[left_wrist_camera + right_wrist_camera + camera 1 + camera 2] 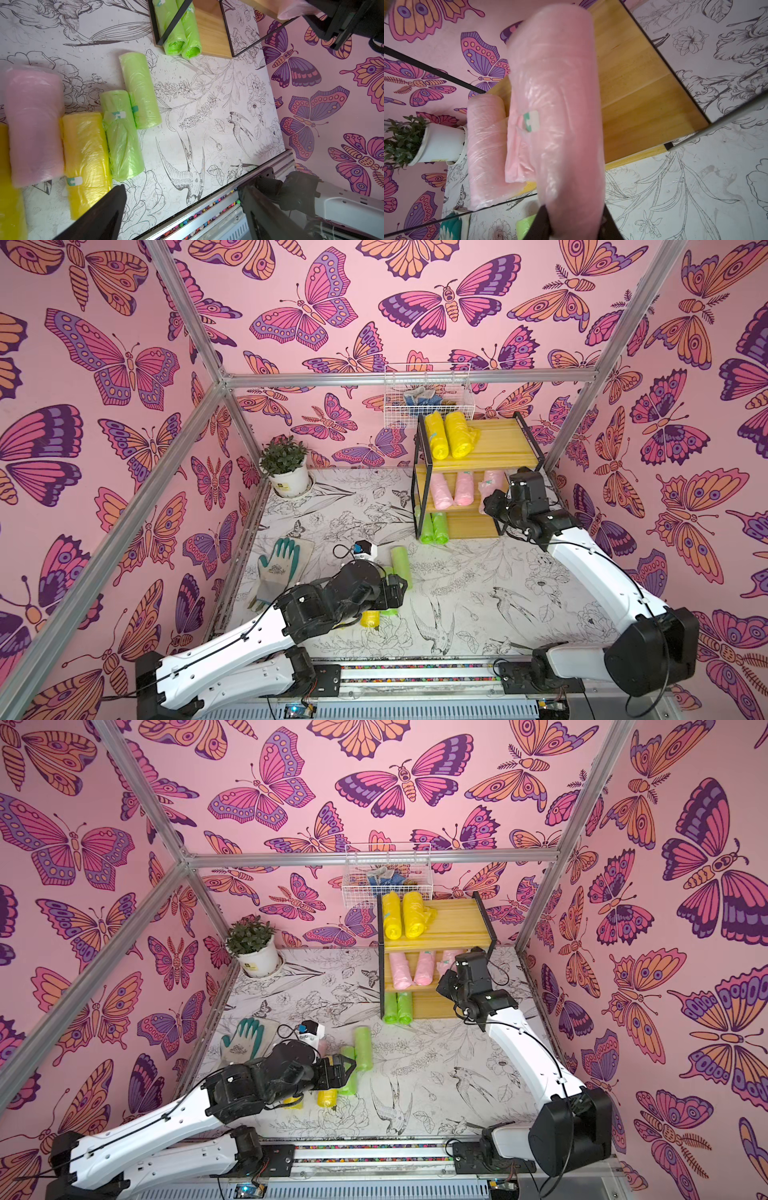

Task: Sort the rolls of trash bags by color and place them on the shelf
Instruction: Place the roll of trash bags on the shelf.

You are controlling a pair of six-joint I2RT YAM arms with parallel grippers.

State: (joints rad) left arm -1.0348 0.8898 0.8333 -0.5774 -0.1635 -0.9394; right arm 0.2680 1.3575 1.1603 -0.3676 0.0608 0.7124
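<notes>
While the pink roll (556,124) sits clenched in the right tool (574,214), it hangs over the middle board of the shelf (503,443), just beside two pink rolls (440,491) already lying there. Whether it touches the wood, I can't tell. To finish this well, I'd bring it down parallel to its neighbours, lengthwise front to back, and let go only once the board carries it. That film looks slick and soft, so a drop from height may send it rolling off the front edge. The roll itself is pale pink, crinkly and glossy, a squashy cylinder with a small green-and-white sticker (531,121). On the tier above lie two yellow rolls (434,435), on the tier below two green rolls (428,526). Out on the worktop (478,593), the left tool (184,188) hovers spread wide and empty over the loose rolls (122,135): two green, two yellow, one pink.
</notes>
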